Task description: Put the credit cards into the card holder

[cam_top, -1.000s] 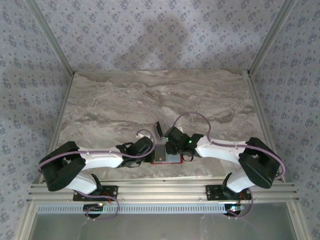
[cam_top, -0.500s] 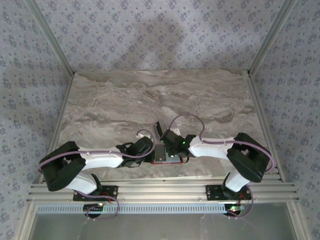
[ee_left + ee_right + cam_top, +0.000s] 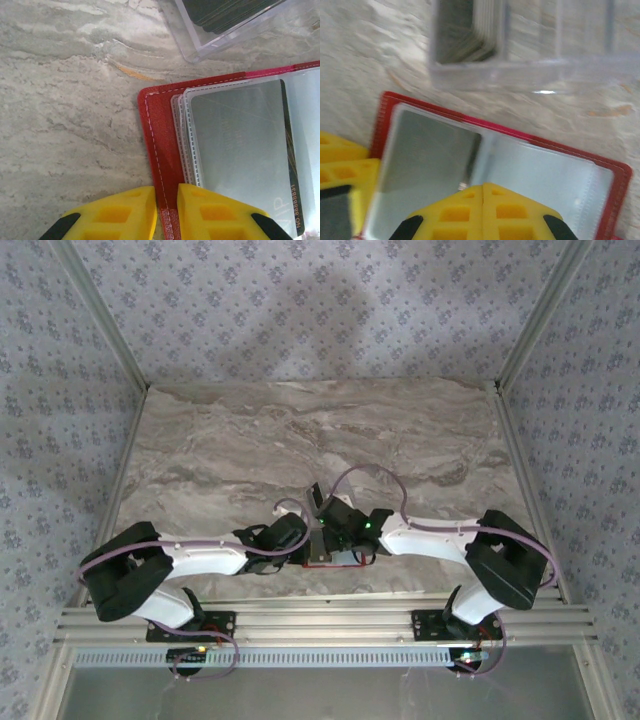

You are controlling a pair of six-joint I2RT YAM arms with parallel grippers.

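Evidently mid-insertion. Pins the open card holder flat on the surface by nipping its red left edge in the nearly clenched left hand, probably so the sleeves cannot slide. Has one credit card seated in the left clear sleeve. Moves the clenched right hand over the holder's middle; cannot tell whether a card edge sits between its tips. Leaves more cards stacked in the clear box just beyond, within easy reach.

Your right wrist view is blurred, and the clear box runs off its top edge. From above, the card holder is mostly covered.
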